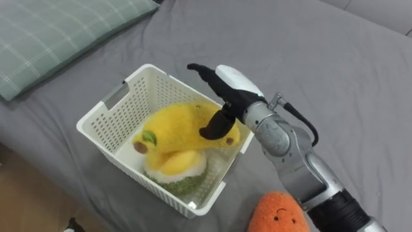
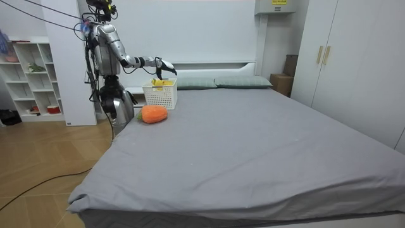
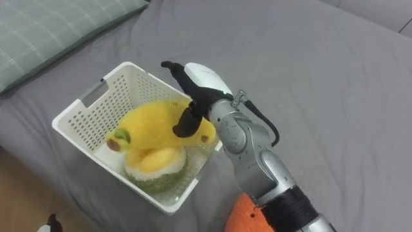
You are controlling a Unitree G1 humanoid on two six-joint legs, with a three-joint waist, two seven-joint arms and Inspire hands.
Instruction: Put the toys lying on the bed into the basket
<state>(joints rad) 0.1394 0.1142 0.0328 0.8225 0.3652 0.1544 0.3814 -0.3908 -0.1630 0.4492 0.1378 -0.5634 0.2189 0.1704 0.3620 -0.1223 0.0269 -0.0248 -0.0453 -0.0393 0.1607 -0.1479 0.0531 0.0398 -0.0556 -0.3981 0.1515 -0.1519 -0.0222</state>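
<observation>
Right hand (image 1: 233, 85): fingers loose, released, thumb at yellow plush (image 1: 177, 129).
Yellow plush: heaped high in white basket (image 1: 106, 125).
Orange plush (image 1: 278, 216): on bed (image 1: 335, 55), uncollected.
Risk: on withdrawal thumb snags plush, heap spills over rim.

A yellow plush fruit (image 1: 183, 125) lies on its side on top in the white perforated basket (image 1: 109, 116), its green-patched, brown-tipped end pointing to 8 o'clock. Beneath it, toward the basket's 5 o'clock corner, sits a round plush (image 1: 183, 175) with a fuzzy green rind and a cream-yellow centre. The basket stands upright on the grey bed (image 1: 322, 64). An orange plush toy (image 1: 277, 216) with a small face lies on the bed at 4 o'clock from the basket, near but apart.
</observation>
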